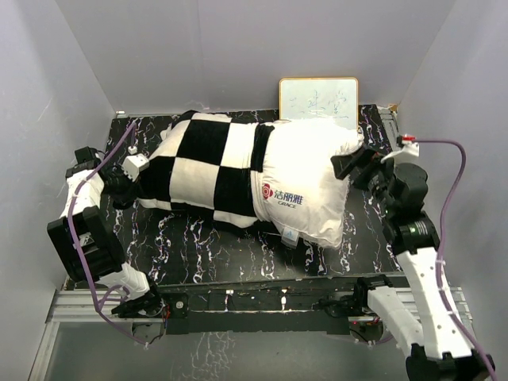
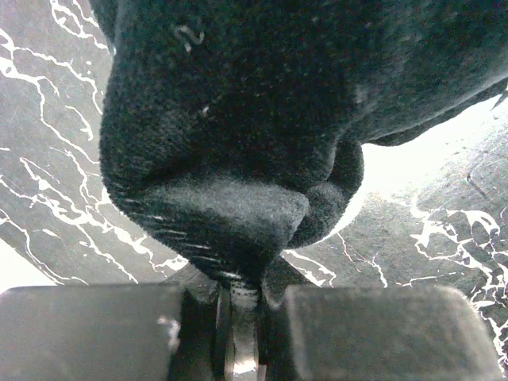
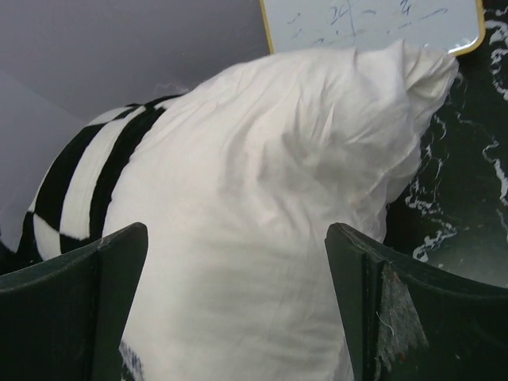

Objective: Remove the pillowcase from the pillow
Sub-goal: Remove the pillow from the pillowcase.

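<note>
The checkered black and cream pillowcase (image 1: 202,171) covers the left half of the pillow. The white pillow (image 1: 305,186), with a red logo, sticks out of it to the right. My left gripper (image 1: 133,168) is shut on a black corner fold of the pillowcase (image 2: 238,214) at its left end. My right gripper (image 1: 349,164) is open at the pillow's right end, its fingers (image 3: 111,278) either side of the white cushion (image 3: 262,238). I cannot tell whether they press on it.
The black marbled table (image 1: 206,246) lies under everything. A small whiteboard (image 1: 319,98) leans at the back wall behind the pillow. Grey walls close in on the left, back and right. A metal rail (image 1: 262,300) runs along the near edge.
</note>
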Controlling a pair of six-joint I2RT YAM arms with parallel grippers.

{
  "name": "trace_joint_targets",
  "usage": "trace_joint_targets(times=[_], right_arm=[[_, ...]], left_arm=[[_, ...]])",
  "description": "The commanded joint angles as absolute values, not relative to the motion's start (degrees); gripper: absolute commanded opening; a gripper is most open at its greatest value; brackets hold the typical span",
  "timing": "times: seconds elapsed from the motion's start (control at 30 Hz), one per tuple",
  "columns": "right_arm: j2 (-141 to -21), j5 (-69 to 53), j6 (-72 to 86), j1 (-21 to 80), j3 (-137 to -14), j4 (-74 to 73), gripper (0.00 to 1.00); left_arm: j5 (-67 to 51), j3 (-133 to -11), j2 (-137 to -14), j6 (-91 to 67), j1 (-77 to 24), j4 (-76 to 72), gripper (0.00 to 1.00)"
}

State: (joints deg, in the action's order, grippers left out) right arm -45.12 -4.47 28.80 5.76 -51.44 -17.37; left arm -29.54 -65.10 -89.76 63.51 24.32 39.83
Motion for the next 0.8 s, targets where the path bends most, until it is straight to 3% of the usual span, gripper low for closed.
trace_joint_targets(times=[0.0,0.27,0.4,0.6,0.77], right_arm=[[-39.1,-12.9,34.6,5.6,-47.2,-27.6,0.98],[-24.5,-19.9,43.0,5.7,-33.9,-25.5,0.98],[-25.7,-23.9,43.9,5.7,-31.5,-26.0,0.98],[-31.5,-29.6,47.6,6.3,-26.6,-11.9,0.98],[-41.0,-23.3,45.0,13.6,-27.8,-0.9,0.98]], left_arm=[[-31.2,-65.1,-86.4,64.1,23.1,42.7,0.0],[-31.5,-67.2,-86.4,62.3,22.5,42.6,0.0],[-31.7,-67.6,-86.1,61.0,21.8,42.7,0.0],[-31.9,-67.3,-86.0,58.4,19.9,43.6,0.0],[-31.0,-65.8,-84.7,57.4,17.0,44.1,0.0]])
